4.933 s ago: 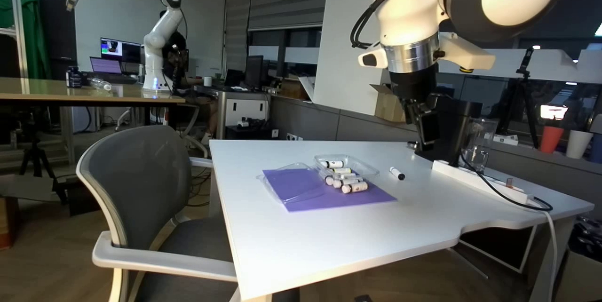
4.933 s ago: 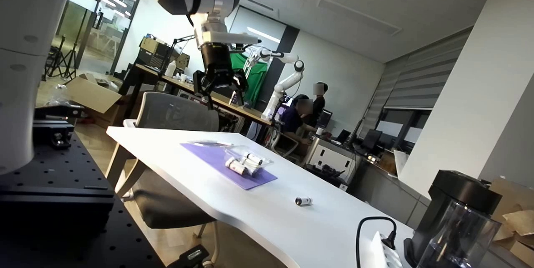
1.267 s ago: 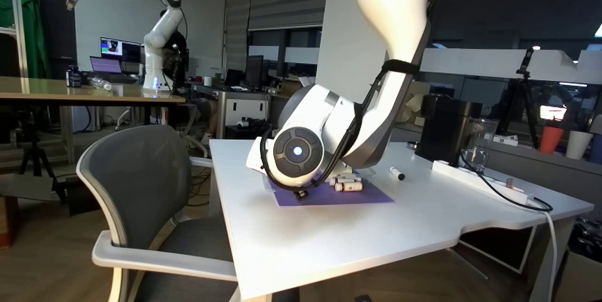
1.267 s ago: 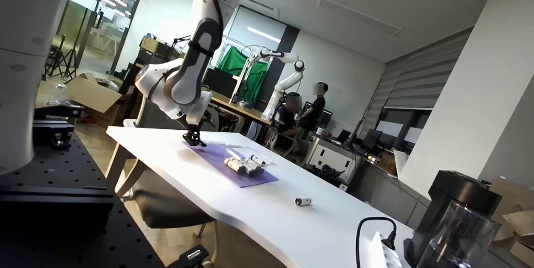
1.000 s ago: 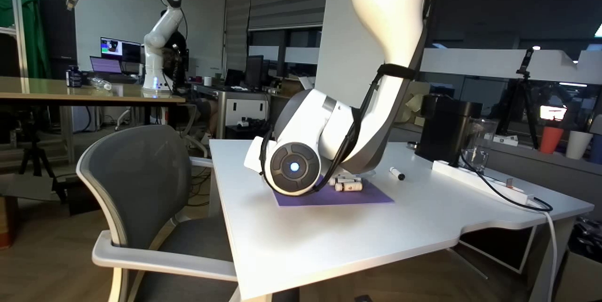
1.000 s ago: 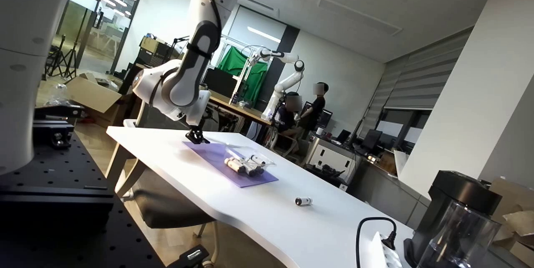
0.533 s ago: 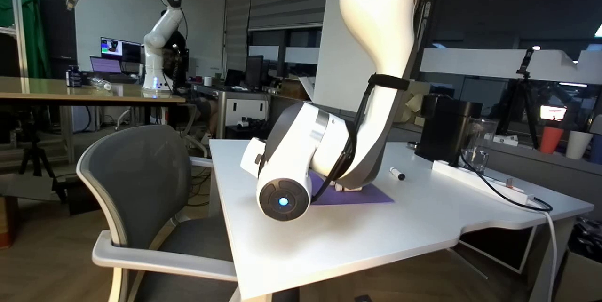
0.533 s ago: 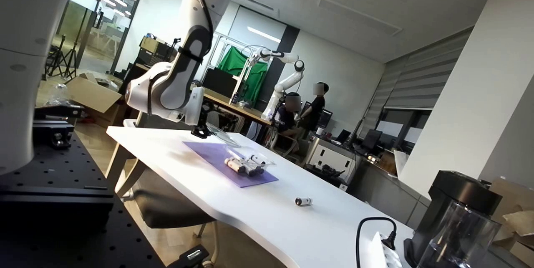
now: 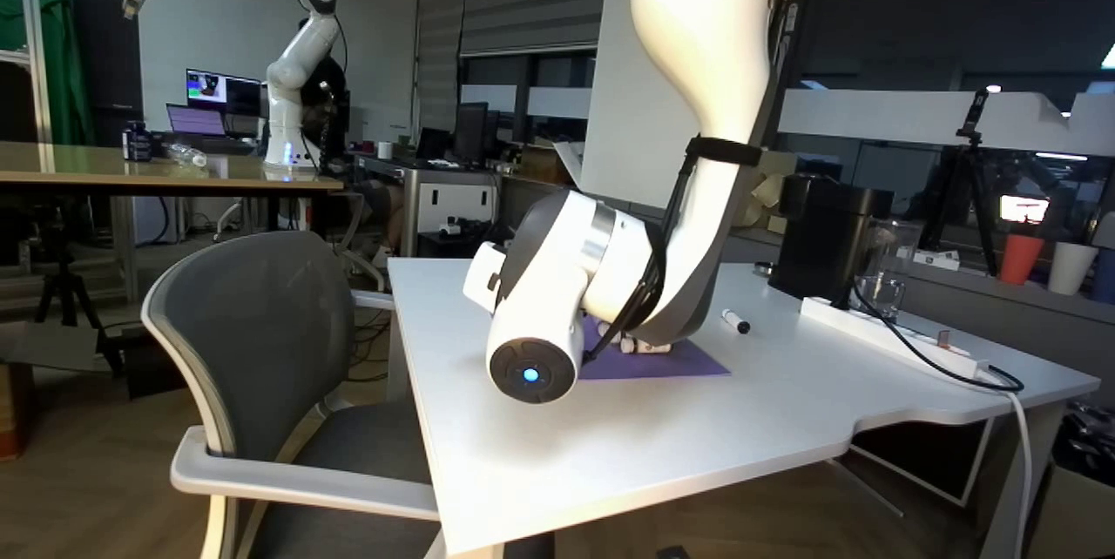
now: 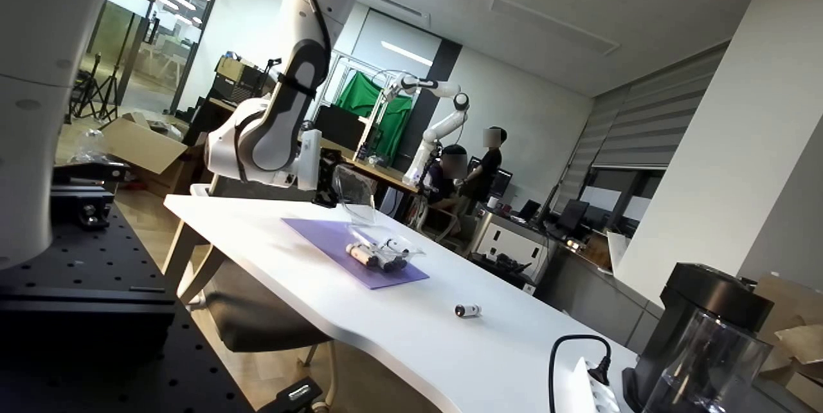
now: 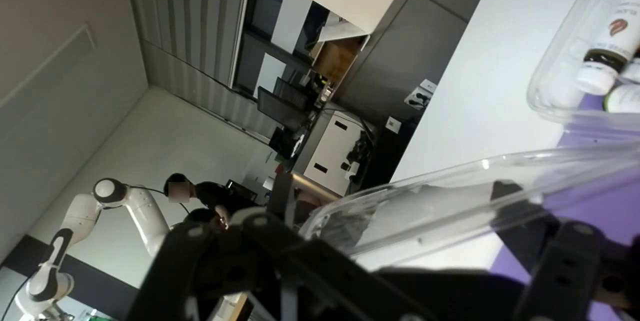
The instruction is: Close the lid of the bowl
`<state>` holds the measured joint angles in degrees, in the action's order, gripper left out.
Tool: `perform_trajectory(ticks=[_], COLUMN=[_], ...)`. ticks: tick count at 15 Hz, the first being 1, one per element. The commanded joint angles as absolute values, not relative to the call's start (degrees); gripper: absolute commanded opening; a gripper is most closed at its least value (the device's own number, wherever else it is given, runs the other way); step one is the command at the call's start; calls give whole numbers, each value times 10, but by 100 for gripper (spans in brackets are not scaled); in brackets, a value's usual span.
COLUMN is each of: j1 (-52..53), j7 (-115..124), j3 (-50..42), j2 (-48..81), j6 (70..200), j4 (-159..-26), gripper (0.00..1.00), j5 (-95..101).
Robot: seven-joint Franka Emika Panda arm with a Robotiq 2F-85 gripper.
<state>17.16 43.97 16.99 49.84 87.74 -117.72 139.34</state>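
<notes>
- The gripper [image 10: 329, 183] is low above the white table [image 10: 411, 326], right at the raised lid [image 10: 355, 193] of the bowl [image 11: 552, 83] (more a shallow, clear plastic tray, to be fair).
- Its jaws stand apart in the wrist view, and the lid's see-through rim stretches across the space between them; whether either side touches the plastic, I cannot tell.
- The lid is tilted well up, close to upright in an exterior view, its lower edge near the side of the bowl, which lies uncovered.
- The bowl rests partly over a purple sheet [image 10: 321, 239] and partly over the table; in the wrist view, small bottles [image 11: 620, 31] lie inside it, one with a white cap and a brownish flame mark on its label.
- A single bottle [image 9: 736, 321] lies off the sheet, apart from the bowl, in both exterior views.
- In an exterior view the arm [image 9: 540, 280] hides the gripper and the lid; a few bottles show just past it.
- A black appliance [image 9: 823, 232] stands on the table beside a white power strip [image 9: 888, 337]; a grey chair [image 9: 261, 324] is at the table's edge.
</notes>
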Motion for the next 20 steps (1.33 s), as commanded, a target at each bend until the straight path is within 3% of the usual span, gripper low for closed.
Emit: perform_trajectory(ticks=[1, 12, 20], j1=[172, 105, -36], j7=[454, 436, 343], j3=[164, 147, 98], j2=[466, 349, 294], j6=[820, 838, 1084], j4=[-1197, -1264, -1283], gripper=[100, 100, 100], j5=[1389, 1267, 1150])
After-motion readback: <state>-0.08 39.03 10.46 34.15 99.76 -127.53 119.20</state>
